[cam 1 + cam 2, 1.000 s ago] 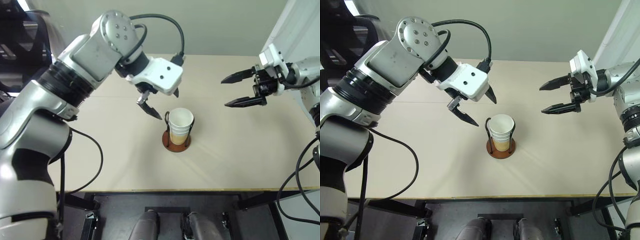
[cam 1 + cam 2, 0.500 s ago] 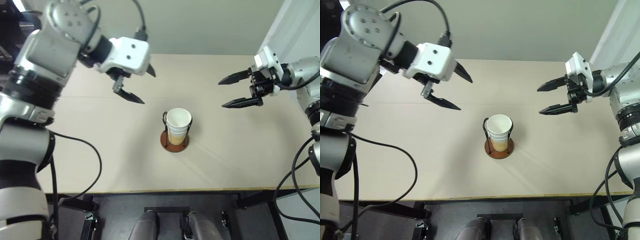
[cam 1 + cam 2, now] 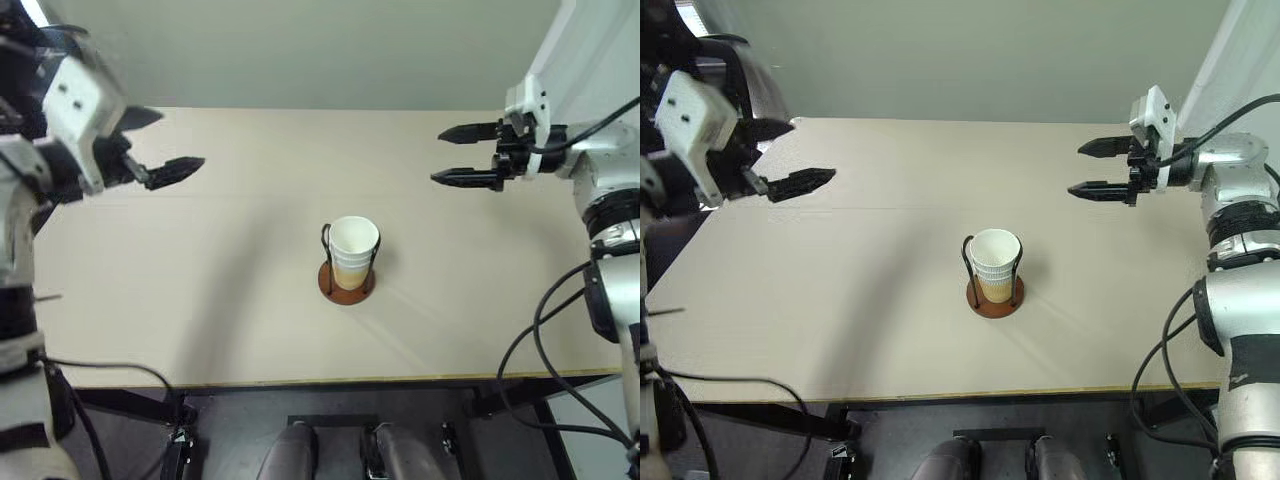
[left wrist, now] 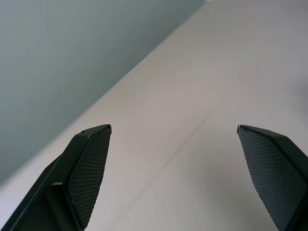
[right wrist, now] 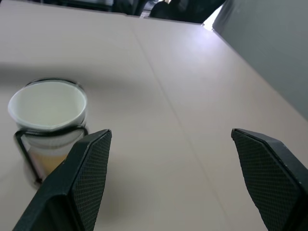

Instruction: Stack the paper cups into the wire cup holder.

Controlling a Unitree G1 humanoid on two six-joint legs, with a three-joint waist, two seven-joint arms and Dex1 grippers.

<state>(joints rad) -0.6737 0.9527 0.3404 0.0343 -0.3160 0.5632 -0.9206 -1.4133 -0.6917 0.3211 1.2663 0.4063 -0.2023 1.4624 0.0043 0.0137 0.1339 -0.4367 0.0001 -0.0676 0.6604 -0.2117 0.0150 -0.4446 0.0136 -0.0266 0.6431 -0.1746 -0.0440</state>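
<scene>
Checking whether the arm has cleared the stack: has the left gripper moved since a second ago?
Yes. The left gripper, open and empty, has swung away from the paper cups in the wire cup holder, out toward the table's left edge.

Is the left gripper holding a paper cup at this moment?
No, the left gripper is open and empty above the table's left side, while the paper cups sit nested in the wire cup holder.
</scene>
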